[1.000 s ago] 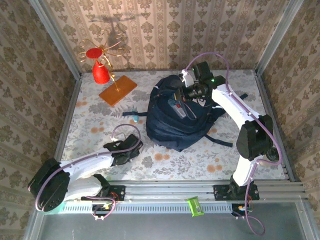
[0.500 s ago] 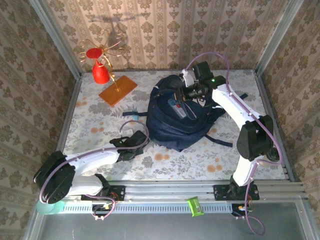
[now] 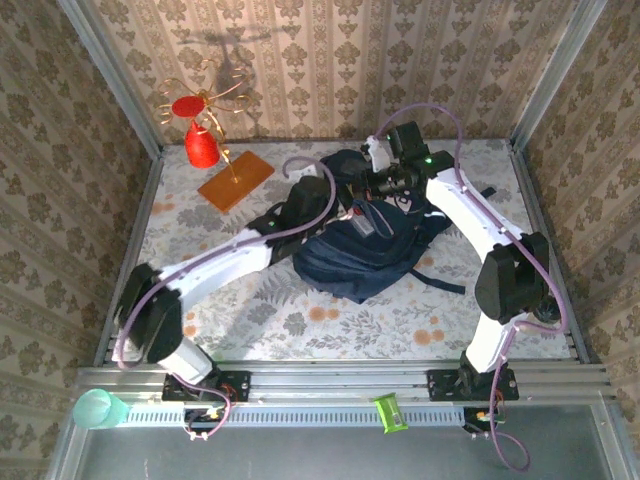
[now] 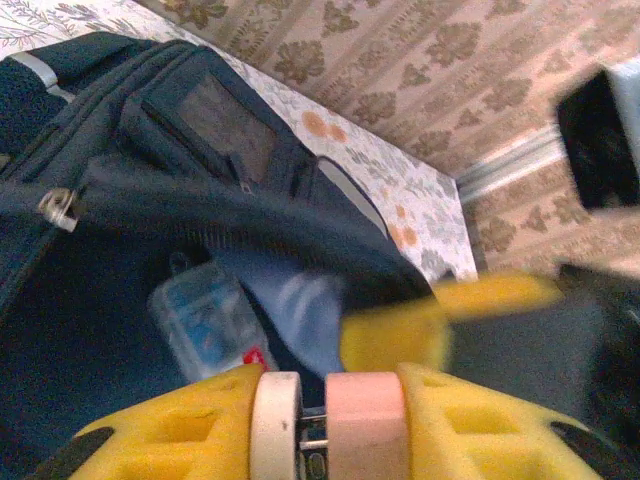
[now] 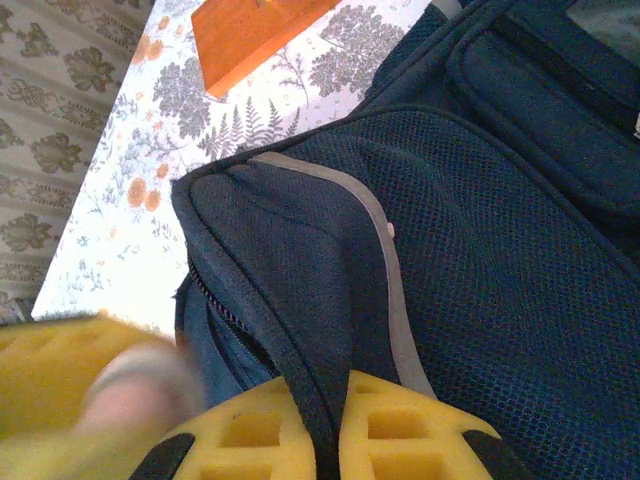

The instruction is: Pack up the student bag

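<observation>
Reaching across student bag [image 3: 350, 262], left gripper [image 4: 322, 402] is partly open and empty; right gripper [image 5: 322, 432] pinches bag rim.

navy student bag [image 3: 348, 266] unzipped, lying mid-table, contents showing

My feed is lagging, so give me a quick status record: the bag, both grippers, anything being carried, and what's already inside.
student bag: lying on the table, main compartment open
right gripper: shut on the rim of the bag's opening
left gripper: at the opening, partly open and empty
inside bag: clear plastic box, pale blue item
</observation>
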`<state>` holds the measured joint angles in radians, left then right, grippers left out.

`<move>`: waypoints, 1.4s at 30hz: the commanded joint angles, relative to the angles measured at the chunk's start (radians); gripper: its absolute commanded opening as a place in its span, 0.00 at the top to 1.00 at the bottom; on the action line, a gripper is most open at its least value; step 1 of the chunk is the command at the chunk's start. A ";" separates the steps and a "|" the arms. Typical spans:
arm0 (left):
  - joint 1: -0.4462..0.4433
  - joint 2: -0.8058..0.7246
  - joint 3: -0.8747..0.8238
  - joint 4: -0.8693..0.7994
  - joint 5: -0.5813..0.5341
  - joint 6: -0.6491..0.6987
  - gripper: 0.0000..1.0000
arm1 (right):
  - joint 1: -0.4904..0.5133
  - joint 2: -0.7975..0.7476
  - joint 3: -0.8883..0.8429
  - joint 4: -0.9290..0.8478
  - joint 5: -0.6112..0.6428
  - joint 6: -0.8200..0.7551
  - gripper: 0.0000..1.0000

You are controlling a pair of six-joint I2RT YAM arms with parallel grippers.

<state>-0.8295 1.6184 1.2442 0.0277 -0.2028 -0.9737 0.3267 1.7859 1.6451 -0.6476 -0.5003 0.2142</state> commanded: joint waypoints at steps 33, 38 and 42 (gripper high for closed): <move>0.418 0.128 -0.166 -0.387 0.113 0.528 0.21 | -0.033 -0.006 0.049 0.051 -0.019 0.019 1.00; 0.418 0.209 -0.105 -0.375 0.119 0.544 0.29 | -0.032 -0.001 0.043 0.048 -0.023 0.014 1.00; 0.417 0.271 -0.070 -0.371 0.103 0.557 0.36 | -0.032 -0.003 0.036 0.050 -0.021 0.009 1.00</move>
<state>-0.4107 1.8591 1.1370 -0.3447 -0.0971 -0.4438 0.2993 1.7927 1.6802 -0.6540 -0.5087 0.2321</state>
